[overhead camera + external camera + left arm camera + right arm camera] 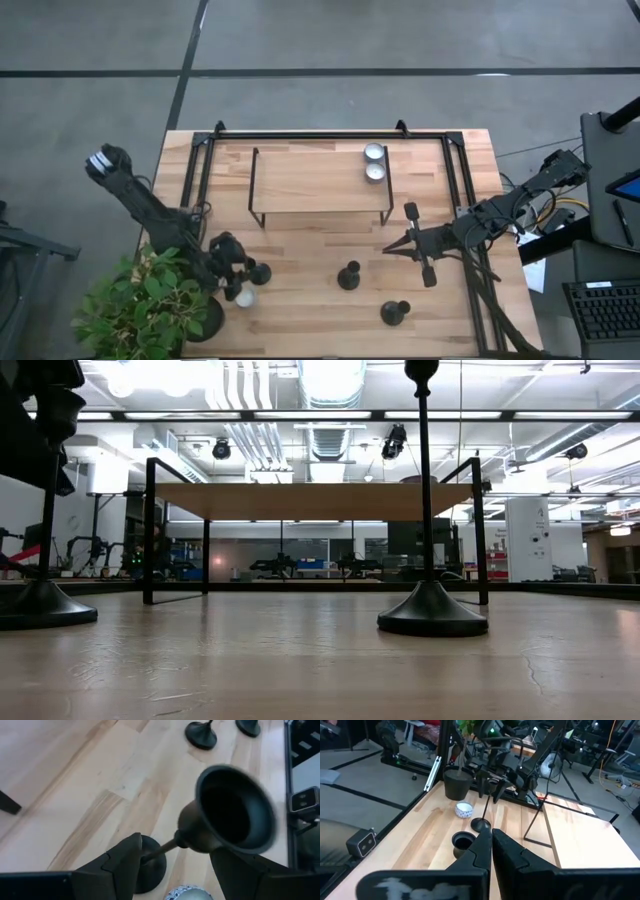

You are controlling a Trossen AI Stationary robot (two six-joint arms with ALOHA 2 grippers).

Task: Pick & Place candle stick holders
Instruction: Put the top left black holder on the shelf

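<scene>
A black candle stick holder (260, 272) stands on its round base near the table's near left. My left gripper (243, 268) is open, with one finger on each side of the holder's thin stem (159, 851), below its cup top (235, 815). A whitish cup (243, 296) rests on the table just near of it. Two more black holders (348, 275) (395, 312) stand on their bases mid-table. Two silver cups (374, 152) (375, 171) sit on the raised shelf. My right gripper (390, 248) is shut and empty at the right. My left gripper's fingers reach in at a slant, one on each side of the stem. One finger (127, 862) stands right beside the stem (159, 851); I cannot tell whether it touches. The holder's base (152, 870) is on the table.
A potted plant (150, 305) in a black pot stands at the near left corner, close on the near side of my left arm. A wooden shelf on black legs (320, 180) fills the table's far middle. A black frame rail (330, 135) runs along the far and side edges.
</scene>
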